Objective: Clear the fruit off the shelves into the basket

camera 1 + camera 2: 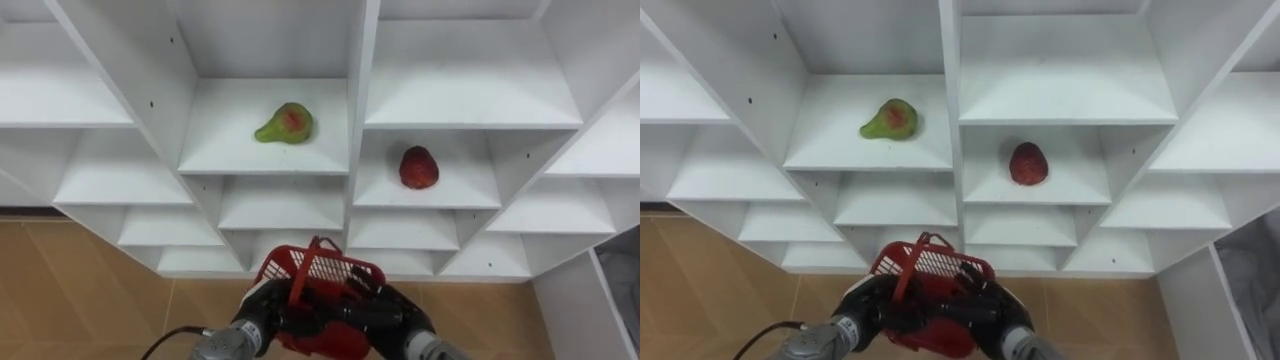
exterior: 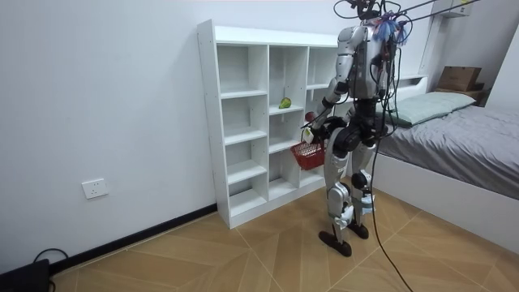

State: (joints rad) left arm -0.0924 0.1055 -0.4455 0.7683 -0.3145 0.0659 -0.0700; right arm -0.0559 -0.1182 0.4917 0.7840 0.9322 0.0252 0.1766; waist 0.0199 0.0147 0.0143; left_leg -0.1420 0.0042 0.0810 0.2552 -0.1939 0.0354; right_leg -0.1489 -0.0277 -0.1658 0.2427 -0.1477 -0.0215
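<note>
Bed [image 2: 474, 134]: grey cover, white base, at the room view's right edge.
Pillow [image 2: 426, 105]: pale, lying on the bed at its head end.
Cardboard box [image 2: 458, 79]: brown, beyond the bed's head end, above the pillow.
Wood floor [image 2: 243, 259]: herringbone pattern, running from the bed's base toward the room view's left.
Wall socket [image 2: 95, 188]: white, low on the wall, well apart from the bed.
Black object [image 2: 20, 276]: on the floor, farthest from the bed; kind unclear.
</note>
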